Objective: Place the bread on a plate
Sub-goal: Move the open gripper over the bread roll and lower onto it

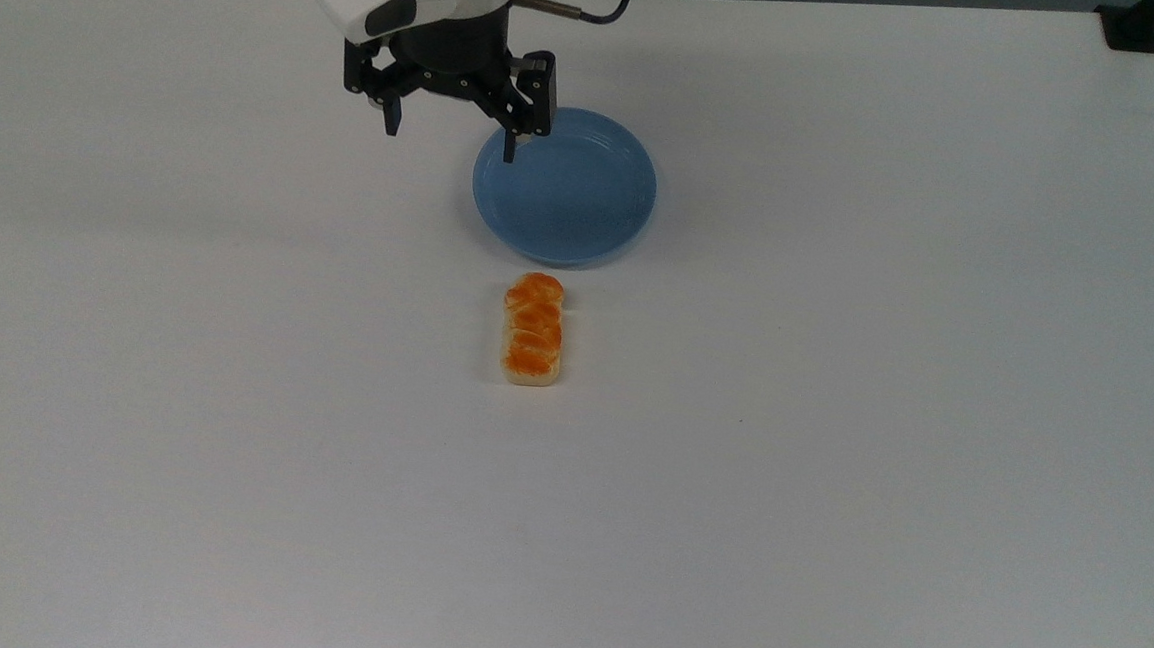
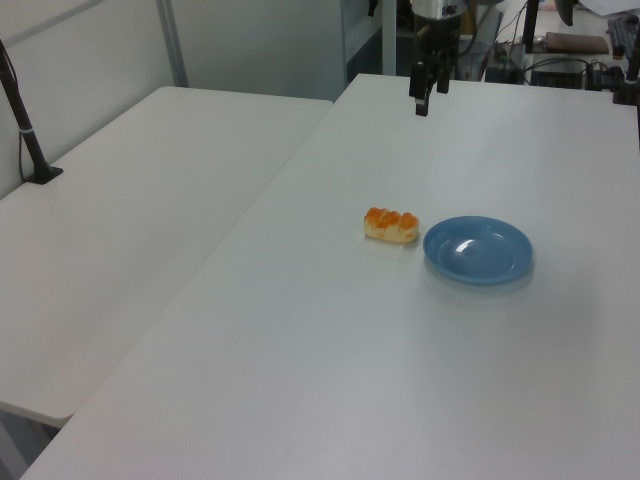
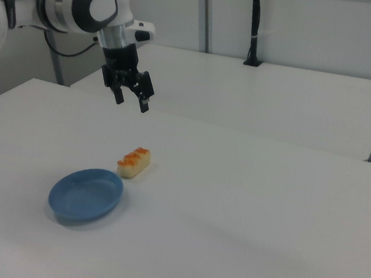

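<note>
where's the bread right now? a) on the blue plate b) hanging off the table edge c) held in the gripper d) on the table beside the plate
d: the bread lies flat on the white table just off the rim of the blue plate, which holds nothing, while the open gripper hangs above the table with nothing in it.

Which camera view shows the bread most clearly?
The top view: the bread lies unobstructed, its whole segmented top visible. The left view and right view show it from the side, beside the plate.
</note>
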Robot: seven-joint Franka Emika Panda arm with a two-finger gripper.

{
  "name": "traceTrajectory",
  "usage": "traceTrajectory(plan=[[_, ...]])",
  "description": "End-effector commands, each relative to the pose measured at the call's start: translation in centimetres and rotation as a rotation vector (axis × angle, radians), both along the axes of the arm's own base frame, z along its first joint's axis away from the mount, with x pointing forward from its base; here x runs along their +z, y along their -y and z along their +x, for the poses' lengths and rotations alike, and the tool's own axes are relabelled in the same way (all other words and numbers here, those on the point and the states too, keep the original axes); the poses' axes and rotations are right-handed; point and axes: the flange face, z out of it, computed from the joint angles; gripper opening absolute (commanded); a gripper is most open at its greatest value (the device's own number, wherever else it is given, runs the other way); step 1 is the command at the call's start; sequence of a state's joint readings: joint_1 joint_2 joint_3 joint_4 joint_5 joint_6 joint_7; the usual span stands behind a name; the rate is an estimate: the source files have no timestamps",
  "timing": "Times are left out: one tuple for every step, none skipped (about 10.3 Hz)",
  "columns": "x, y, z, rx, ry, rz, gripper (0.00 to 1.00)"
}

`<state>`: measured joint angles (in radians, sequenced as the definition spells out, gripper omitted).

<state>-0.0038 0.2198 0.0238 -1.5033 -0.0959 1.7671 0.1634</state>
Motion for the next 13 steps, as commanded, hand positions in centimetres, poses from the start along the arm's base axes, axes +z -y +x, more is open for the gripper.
traceTrajectory(plan=[[-2.4, -0.6, 1.0, 0.007, 0.009, -0.004, 1.0], [-3.3, -0.7, 1.6, 0.008, 0.018, -0.001, 1.0], [-4.5, -0.8, 2.2, 0.011, 0.016, 0.006, 1.0], [-5.9, -0.8, 3.0, 0.014, 0.031, 0.011, 1.0], [-8.1, -1.2, 4.0, 0.014, 0.034, 0.014, 1.0], [-10.3, -2.5, 4.8, 0.032, 0.034, 0.016, 1.0], [-12.4, -3.4, 5.4, 0.047, 0.028, 0.017, 1.0], [-14.4, -4.1, 5.8, 0.041, 0.023, 0.02, 1.0], [-16.2, -4.6, 6.2, -0.008, 0.027, 0.026, 1.0], [-17.7, -5.3, 6.5, -0.022, 0.031, 0.029, 1.0], [-19.1, -6.1, 6.6, -0.009, 0.027, 0.029, 0.91], [-20.1, -6.1, 6.7, -0.009, 0.017, 0.029, 0.85], [-21.0, -6.3, 6.5, -0.006, 0.004, 0.027, 0.84]])
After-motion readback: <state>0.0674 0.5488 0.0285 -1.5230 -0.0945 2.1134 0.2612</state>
